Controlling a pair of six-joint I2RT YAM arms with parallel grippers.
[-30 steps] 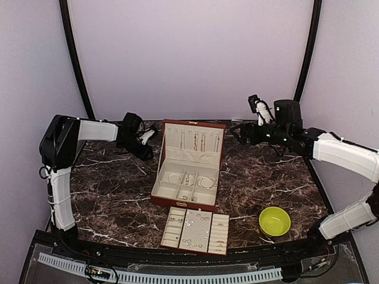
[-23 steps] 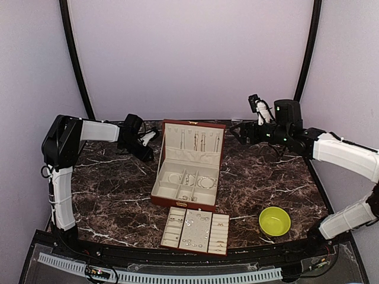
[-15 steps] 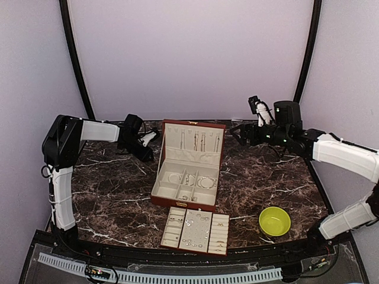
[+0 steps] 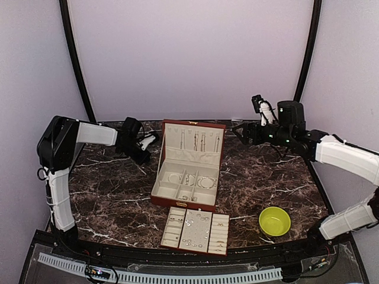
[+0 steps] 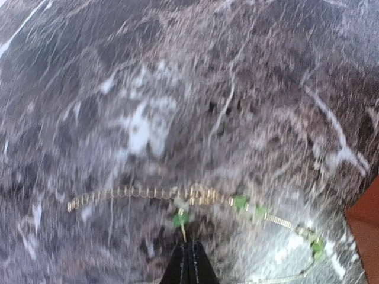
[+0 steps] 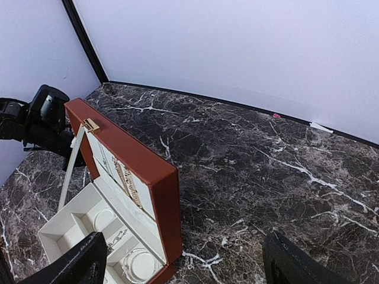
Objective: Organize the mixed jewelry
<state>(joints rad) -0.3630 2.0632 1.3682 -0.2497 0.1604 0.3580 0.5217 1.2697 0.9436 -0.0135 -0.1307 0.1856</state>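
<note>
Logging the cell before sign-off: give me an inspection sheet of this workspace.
Surface: dark veined marble table.
Job's things: beaded chain on the marble; small pieces in the open jewelry box and the tray.
Clutter: yellow-green bowl, near right.
Grippers: left gripper shut at the chain, hold unclear; right gripper open, empty.
Cables: loop on the right wrist.
Surroundings: plain pale walls.
</note>
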